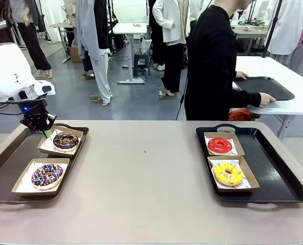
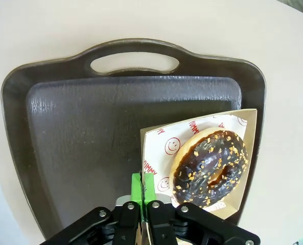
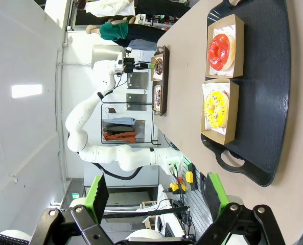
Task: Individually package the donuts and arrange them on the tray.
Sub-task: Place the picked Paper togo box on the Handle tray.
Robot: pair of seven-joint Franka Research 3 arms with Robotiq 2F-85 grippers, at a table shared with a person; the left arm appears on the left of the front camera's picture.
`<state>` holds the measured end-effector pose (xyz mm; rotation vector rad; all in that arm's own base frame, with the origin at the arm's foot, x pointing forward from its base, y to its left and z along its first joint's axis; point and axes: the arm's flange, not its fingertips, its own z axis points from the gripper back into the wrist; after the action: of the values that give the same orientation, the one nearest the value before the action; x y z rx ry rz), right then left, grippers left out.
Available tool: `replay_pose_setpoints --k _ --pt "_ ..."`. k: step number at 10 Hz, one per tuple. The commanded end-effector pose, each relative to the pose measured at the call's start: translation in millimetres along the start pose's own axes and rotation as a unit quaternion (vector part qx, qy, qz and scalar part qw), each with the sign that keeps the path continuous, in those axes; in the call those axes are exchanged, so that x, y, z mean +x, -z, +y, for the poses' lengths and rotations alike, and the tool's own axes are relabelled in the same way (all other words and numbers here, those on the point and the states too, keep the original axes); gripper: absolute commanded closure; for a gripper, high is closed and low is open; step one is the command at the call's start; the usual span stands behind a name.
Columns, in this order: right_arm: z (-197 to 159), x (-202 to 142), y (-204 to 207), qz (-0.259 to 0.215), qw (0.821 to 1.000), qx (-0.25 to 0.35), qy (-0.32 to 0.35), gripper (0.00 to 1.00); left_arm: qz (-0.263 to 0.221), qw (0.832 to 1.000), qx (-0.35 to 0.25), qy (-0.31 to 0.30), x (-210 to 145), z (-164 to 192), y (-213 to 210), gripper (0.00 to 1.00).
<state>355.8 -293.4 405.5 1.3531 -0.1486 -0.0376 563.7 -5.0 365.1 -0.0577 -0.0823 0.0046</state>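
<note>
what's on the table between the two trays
Bare tabletop, seen in the front view: nothing sits between the left tray and the right tray.

Four donuts (image 1: pixel 65 140), four boxes (image 1: pixel 232 174), three trays (image 1: pixel 281 178), one person (image 1: pixel 212 61).

counter (image 1: pixel 151 168) carries 2 trays: left tray (image 1: pixel 8 163) at the robot's left, right tray (image 1: pixel 279 173) at the robot's right, well apart with bare counter between. left tray: 2 boxes along its inner side, far box (image 1: pixel 46 148) holding the nut-topped donut (image 1: pixel 65 140), near box (image 1: pixel 23 185) holding the sprinkled donut (image 1: pixel 47 174). right tray: 2 boxes along its inner side, far one with donut (image 1: pixel 219 145), near one with donut (image 1: pixel 228 173). left end effector (image 2: pixel 142 191) sits at the far box's outer edge. person (image 1: pixel 212 61) stands behind the counter, hand on a third tray (image 1: pixel 274 87) on a side table.
</note>
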Motion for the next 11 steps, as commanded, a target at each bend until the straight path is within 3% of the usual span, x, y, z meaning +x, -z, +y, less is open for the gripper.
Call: replay_pose_setpoints --k 1,2,3,4,5,7,8,11 --pt "2.6 0.8 0.7 -0.002 1.000 -0.003 0.003 0.00 -0.011 1.000 0.011 0.009 6.1 4.3 -1.9 0.39" --pt "2.6 0.8 0.7 -0.002 1.000 -0.003 0.003 0.00 -0.011 1.000 0.017 0.010 7.0 4.0 -1.2 0.39" --pt "2.6 0.8 0.7 -0.002 1.000 -0.003 0.003 0.00 -0.010 1.000 0.024 0.012 7.4 3.8 -0.2 0.00" --pt "2.6 0.8 0.7 -0.002 1.000 -0.003 0.003 0.00 -0.009 0.999 0.029 0.013 8.5 2.7 0.7 0.36" --pt "2.6 0.8 0.7 -0.002 1.000 -0.003 0.003 0.00 -0.007 0.999 0.033 0.014 8.2 2.5 0.5 0.00" --pt "2.6 0.8 0.7 -0.002 1.000 -0.003 0.003 0.00 -0.006 0.999 0.036 0.016 7.0 3.4 -1.3 0.00" --pt "2.6 0.8 0.7 -0.002 1.000 -0.003 0.003 0.00 -0.006 0.999 0.033 0.015 5.5 4.1 -3.0 0.38" --pt "2.6 0.8 0.7 -0.002 1.000 -0.003 0.003 0.00 -0.005 1.000 0.020 0.016 0.3 8.4 -9.1 0.09"
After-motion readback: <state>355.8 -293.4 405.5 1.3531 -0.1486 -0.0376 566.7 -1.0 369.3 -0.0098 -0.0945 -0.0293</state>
